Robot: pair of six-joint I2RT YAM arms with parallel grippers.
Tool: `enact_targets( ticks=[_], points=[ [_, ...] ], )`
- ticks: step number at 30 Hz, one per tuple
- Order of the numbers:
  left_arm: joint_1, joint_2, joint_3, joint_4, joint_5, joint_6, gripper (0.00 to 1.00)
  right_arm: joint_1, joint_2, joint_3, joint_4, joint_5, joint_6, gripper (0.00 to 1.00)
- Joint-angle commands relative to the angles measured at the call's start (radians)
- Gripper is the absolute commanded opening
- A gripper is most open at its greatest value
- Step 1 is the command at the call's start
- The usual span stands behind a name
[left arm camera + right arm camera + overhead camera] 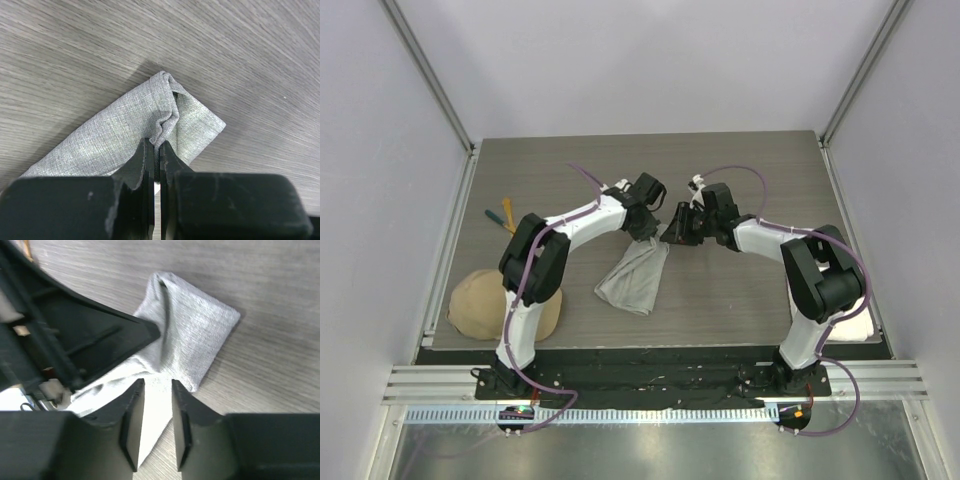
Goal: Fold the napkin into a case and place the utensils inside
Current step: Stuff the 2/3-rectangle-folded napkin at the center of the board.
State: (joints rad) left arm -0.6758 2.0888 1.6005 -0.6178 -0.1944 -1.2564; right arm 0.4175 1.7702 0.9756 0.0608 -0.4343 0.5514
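The napkin (125, 135) is thin, light and limp, and its folds will probably slip unless pressed. The left pincer (156, 147) is closed on its top fold, and the rest trails from that pincer onto the bench (740, 290). The right pincer (154, 387), just beside the left pincer, stands open and holds nothing. Take hold at a corner or a folded edge.

White arm links (582, 223), black joints (534, 257), thin purple cables (741, 171), matte black left pincer (156, 147) and right pincer (157, 385)
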Motion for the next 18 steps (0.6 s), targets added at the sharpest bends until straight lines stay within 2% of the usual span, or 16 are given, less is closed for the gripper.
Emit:
enact_targets(
  ticks=[1,4,11,18],
  points=[
    [-0.011,0.019,0.044,0.055,-0.013,-0.003,0.00,-0.005,-0.025,0.002,0.045,-0.040,-0.030,0.38],
    [-0.013,0.039,0.058,0.062,0.001,0.014,0.00,-0.011,-0.023,-0.017,0.100,-0.026,-0.027,0.45],
    [-0.010,0.039,-0.002,0.153,0.027,0.028,0.03,-0.034,-0.014,-0.035,0.131,-0.032,-0.013,0.45],
    [-0.011,0.019,-0.088,0.282,0.052,0.058,0.22,-0.034,-0.011,-0.058,0.183,-0.021,-0.062,0.45]
  ],
)
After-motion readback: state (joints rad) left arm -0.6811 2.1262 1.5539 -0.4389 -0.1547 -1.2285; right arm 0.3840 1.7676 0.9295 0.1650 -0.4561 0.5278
